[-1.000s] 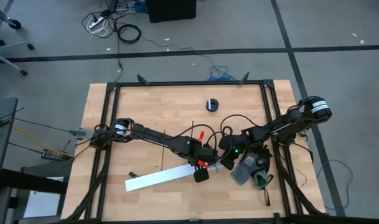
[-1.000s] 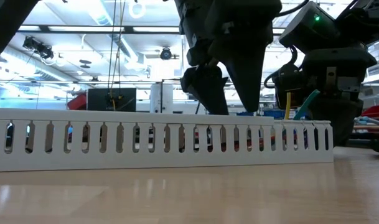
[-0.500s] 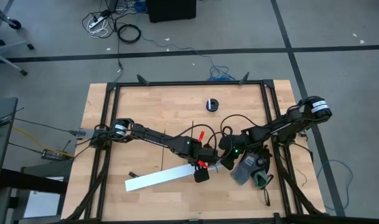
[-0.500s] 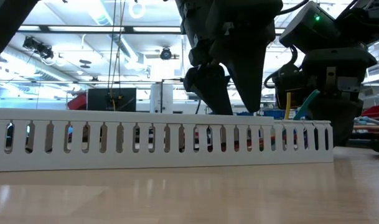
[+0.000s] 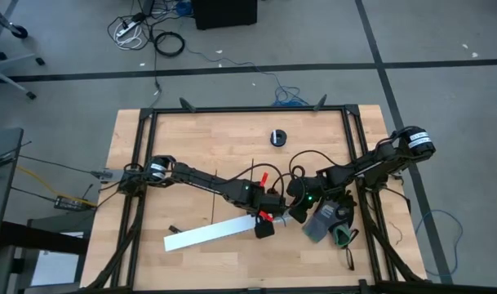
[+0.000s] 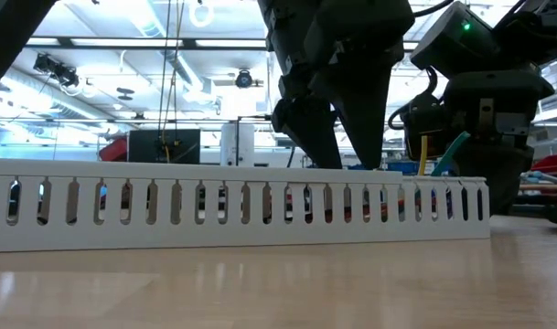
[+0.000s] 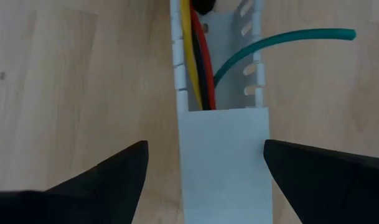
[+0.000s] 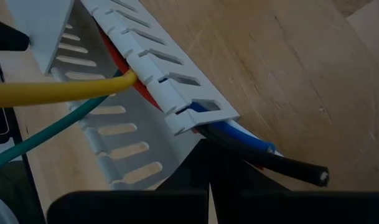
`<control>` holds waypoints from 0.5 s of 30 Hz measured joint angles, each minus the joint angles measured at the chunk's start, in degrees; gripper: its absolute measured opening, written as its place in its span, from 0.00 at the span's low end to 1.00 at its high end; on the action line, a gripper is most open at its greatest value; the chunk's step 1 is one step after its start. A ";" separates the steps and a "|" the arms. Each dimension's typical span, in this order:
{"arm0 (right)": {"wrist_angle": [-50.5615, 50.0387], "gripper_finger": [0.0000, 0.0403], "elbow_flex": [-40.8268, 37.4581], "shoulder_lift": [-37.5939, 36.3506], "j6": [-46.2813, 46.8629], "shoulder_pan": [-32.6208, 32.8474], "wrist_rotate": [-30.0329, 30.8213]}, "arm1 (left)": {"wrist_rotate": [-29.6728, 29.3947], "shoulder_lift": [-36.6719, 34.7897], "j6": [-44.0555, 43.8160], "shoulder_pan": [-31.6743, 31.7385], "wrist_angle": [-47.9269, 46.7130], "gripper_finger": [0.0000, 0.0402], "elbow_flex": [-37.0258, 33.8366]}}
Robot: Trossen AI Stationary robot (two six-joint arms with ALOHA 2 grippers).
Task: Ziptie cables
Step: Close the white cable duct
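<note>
**High view: both grippers meet at the slotted channel's end**

High view first: long white slotted plastic channel lying at a slant on the wooden desk, toward the near edge. Left gripper poised right at the channel's right-hand end, fingers spread wide, nothing between them. Right gripper pressed in just beside it from the other side, fingers shut tight. Small round black object sitting well apart, up near the far edge.

Over to the left wrist view: two dark fingers straddling the white channel, one on each side, clear of its walls. Coloured cables — yellow, red and a dark one — running along inside the trough; a green one curling out through a side slot onto bare wood.

Right wrist view: channel end close up, a yellow cable and a green one crossing over it, red lying inside, blue and black cable ends poking out past the end onto the desk.

Low view: slotted wall spanning the foreground, left gripper's dark fingers coming down behind it. Thin black zipties: cannot tell where.
</note>
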 joint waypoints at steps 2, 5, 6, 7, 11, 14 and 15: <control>0.02 0.00 0.00 0.00 0.01 0.02 0.37 | -0.38 0.00 -0.31 0.00 0.00 0.78 0.00; 0.02 0.00 0.00 0.00 0.00 0.02 0.44 | -0.55 0.00 -0.99 -0.27 -0.01 0.78 -0.02; 0.02 0.00 0.00 0.00 0.00 0.02 0.44 | -0.71 0.00 -1.09 -0.38 0.04 0.78 -0.02; 0.02 0.00 0.00 0.00 0.00 0.02 0.44 | -0.77 0.02 -1.14 -0.50 0.12 0.78 -0.02; 0.02 0.00 0.00 0.00 -0.02 0.02 0.74 | -0.30 0.02 -1.13 -0.68 0.31 0.78 -0.02; 0.02 0.00 0.00 0.00 -0.02 0.02 0.94 | -0.25 0.39 -1.09 -0.66 0.83 0.78 -0.02; 0.02 0.00 0.00 0.00 -0.02 0.02 0.94 | 0.00 0.52 -1.17 -0.66 0.83 0.78 -0.06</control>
